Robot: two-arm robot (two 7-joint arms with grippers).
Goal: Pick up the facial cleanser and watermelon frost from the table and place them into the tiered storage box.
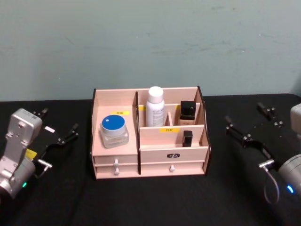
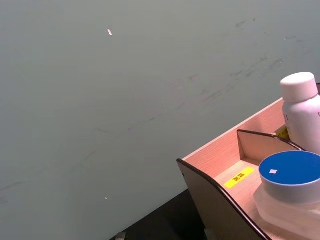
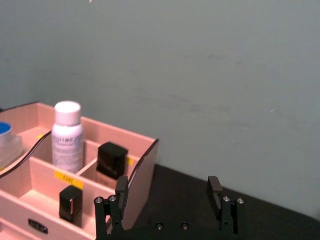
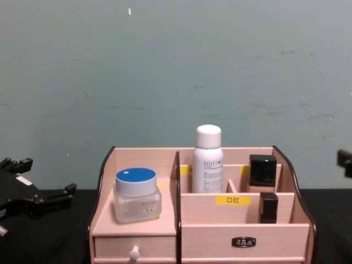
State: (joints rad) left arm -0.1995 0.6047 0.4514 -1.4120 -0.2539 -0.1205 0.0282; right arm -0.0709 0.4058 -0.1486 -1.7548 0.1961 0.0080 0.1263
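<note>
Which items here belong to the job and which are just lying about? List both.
Job:
tall white cylindrical facial cleanser bottle
squat frosted watermelon frost jar with blue lid
pinkish wooden tiered storage box

Lying about:
large black rectangular bottle
small black rectangular bottle

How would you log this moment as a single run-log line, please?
facial cleanser: in tiered storage box | watermelon frost: in box | left end effector: open | right end effector: open

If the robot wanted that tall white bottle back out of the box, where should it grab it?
Probably by the rounded cap and neck, coming from above. The facial cleanser stands upright in a rear compartment of the tiered storage box, whose dividers hide its lower body; only its top rises above the walls. Both grippers, left and right, are open beside the box.
</note>
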